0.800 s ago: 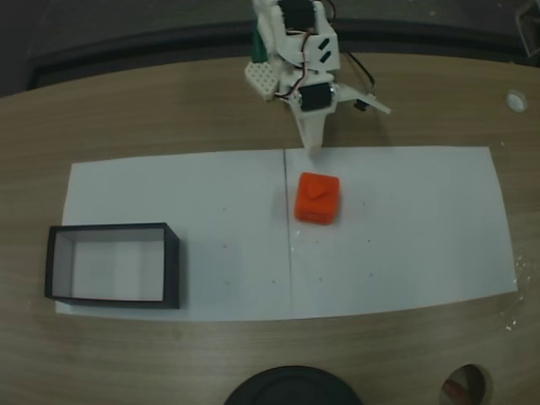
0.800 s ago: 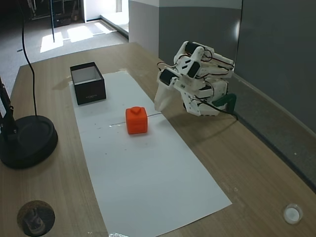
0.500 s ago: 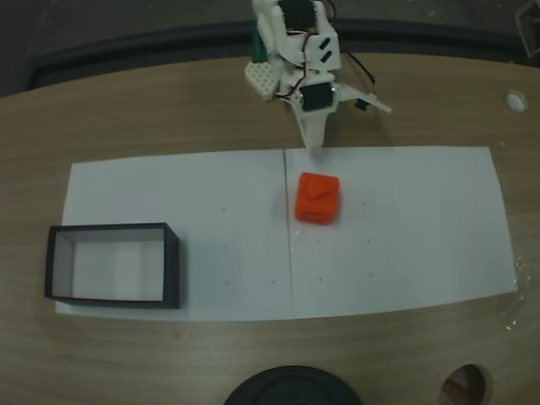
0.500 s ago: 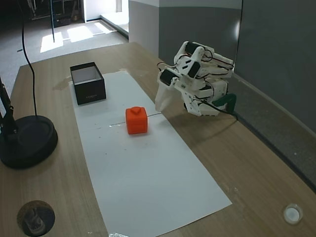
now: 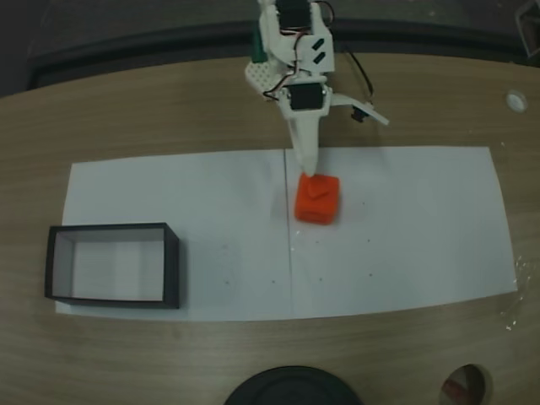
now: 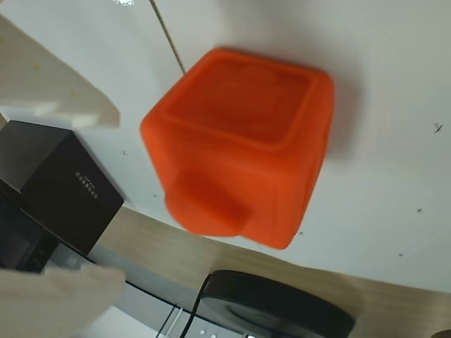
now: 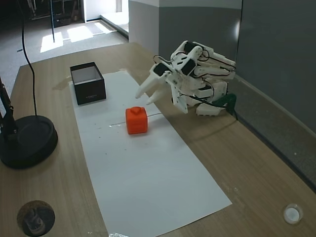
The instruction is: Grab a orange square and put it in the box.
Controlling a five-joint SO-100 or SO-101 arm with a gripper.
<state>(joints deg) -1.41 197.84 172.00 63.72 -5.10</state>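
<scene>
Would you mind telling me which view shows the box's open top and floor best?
A fixed view from above: the box shows whole, with all four walls and pale floor. In another fixed view it sits far off, slanted. The wrist view catches one dark corner.

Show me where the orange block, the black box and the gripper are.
orange block (image 5: 317, 200), a fixed view, on its top face.
black box (image 5: 170, 268), a fixed view, on its right wall.
gripper (image 7: 144, 97), a fixed view, between its parted fingertips.
</scene>
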